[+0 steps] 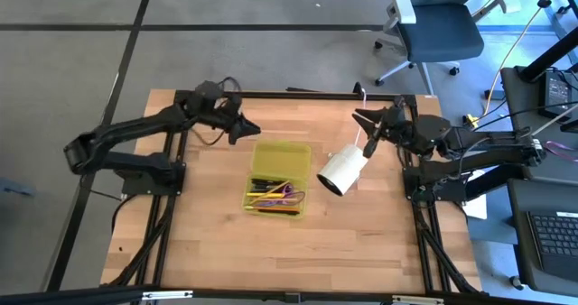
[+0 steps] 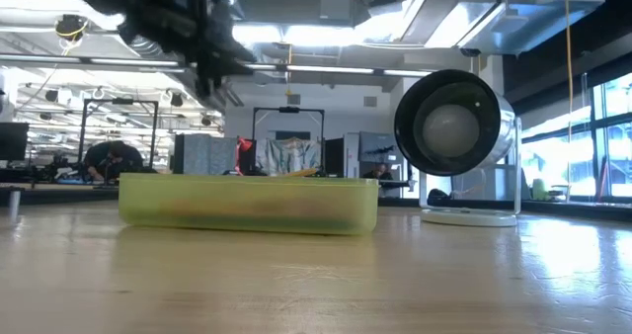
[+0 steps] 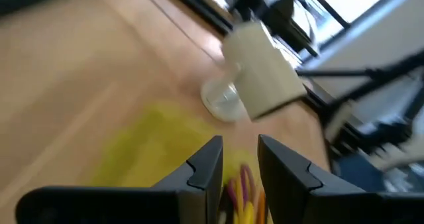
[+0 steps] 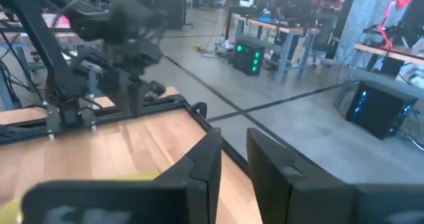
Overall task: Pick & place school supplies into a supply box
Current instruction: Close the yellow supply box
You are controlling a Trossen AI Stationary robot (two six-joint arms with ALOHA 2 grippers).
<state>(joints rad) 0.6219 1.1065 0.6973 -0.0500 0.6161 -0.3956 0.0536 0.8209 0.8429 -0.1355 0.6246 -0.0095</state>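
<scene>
Lying together inside the supply box (image 1: 280, 150), pens and scissors (image 1: 276, 197) looked stowed, so left gripper (image 1: 254, 130) beside its far edge and right gripper (image 1: 358, 117) near table's rim hung empty, fingers slightly parted

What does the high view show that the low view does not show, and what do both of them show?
Only the high view shows the pens and pencils lying inside the box, and both arms, the left tool and the right tool above the table. Only the low view shows the room behind. Both show the yellow-green box and the white cylinder.
</scene>
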